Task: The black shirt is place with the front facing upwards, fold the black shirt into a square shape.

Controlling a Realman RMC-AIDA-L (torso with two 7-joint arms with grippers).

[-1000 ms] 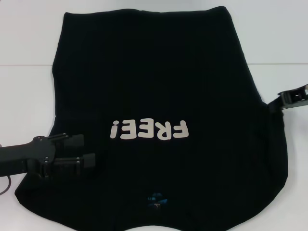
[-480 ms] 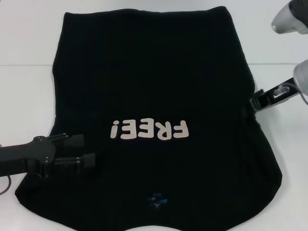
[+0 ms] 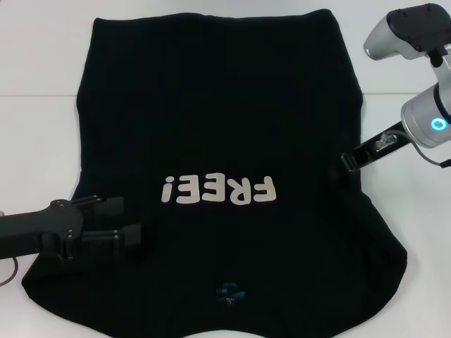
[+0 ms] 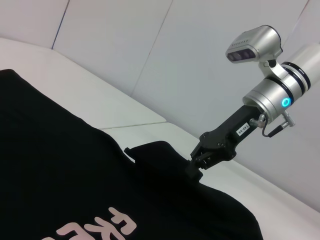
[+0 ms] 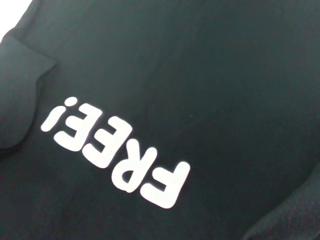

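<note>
White tabletop (image 3: pixel 42 141) underneath, smooth and bare at both sides, crossed by a thin seam line (image 3: pixel 35 96) running side to side in the head view. Beyond the far edge in the left wrist view, pale grey wall panels (image 4: pixel 165 60), split by thin slanting joints. Even, soft lighting throughout, with no hard shadows anywhere on the white.
</note>
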